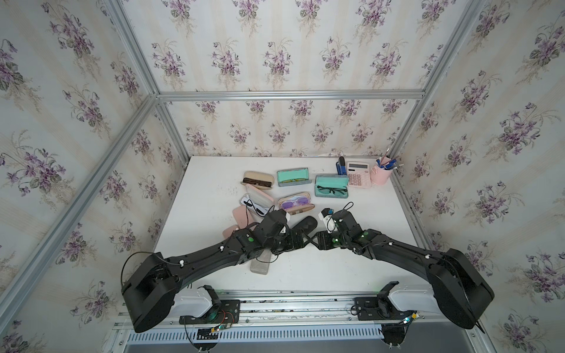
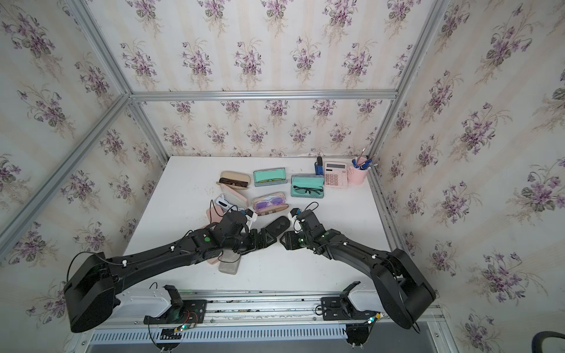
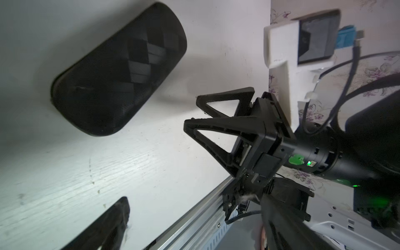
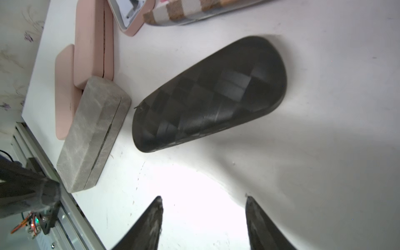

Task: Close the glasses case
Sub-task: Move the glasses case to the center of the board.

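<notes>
The black glasses case (image 1: 305, 225) lies flat near the middle of the white table (image 1: 214, 183) in both top views. It sits just in front of the checked case (image 1: 296, 204) that holds purple glasses, and its lid looks down, with no gap showing along the rim. In the left wrist view it fills the upper left of the frame; in the right wrist view it sits at the centre (image 4: 212, 95).

The right gripper (image 4: 203, 198) has its jaws apart with only bare table between them, a little short of the case. The left gripper (image 2: 269, 239) also has its jaws apart and holds nothing.

The case is probably a stiff, light hard shell with a smooth faceted skin (likely to skate on the table if pushed from one side). The best hold is probably across the narrow width at mid-length. Any pressing should go on the lid's free long edge.
</notes>
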### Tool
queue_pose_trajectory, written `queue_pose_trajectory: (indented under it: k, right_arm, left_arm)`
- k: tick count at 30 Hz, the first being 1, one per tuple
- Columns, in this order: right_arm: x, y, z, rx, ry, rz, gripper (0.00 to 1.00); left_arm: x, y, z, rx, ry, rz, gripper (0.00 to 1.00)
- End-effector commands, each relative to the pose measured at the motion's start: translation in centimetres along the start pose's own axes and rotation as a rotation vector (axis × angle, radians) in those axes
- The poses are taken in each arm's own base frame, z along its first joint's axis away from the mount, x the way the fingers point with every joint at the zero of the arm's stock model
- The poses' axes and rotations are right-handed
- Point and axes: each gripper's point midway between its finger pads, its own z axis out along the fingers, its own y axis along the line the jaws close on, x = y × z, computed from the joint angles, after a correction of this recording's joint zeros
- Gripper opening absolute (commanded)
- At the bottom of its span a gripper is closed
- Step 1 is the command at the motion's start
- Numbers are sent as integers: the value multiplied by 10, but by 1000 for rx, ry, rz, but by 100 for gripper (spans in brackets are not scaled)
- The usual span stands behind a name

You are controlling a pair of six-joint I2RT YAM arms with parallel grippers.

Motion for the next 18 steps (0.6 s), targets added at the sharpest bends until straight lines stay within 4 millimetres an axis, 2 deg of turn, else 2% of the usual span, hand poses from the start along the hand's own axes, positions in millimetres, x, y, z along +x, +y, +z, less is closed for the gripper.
queue_pose_trajectory:
  k: [1,6,10,18]
  right_arm:
    - [-16,13,3,-104,-51,60,60]
    - [-23,18,20,-165,-55,129,59]
    - [-28,20,33,-187,-49,157,58]
    - [-43,5,56,-76,-8,136,58]
  left_arm:
    - [-13,20,-15,-135,-82,95,96]
    - [-32,29,-43,-225,-180,172,96]
    - [-38,42,-52,-236,-198,147,96]
    - [-35,69,-61,-258,-203,105,96]
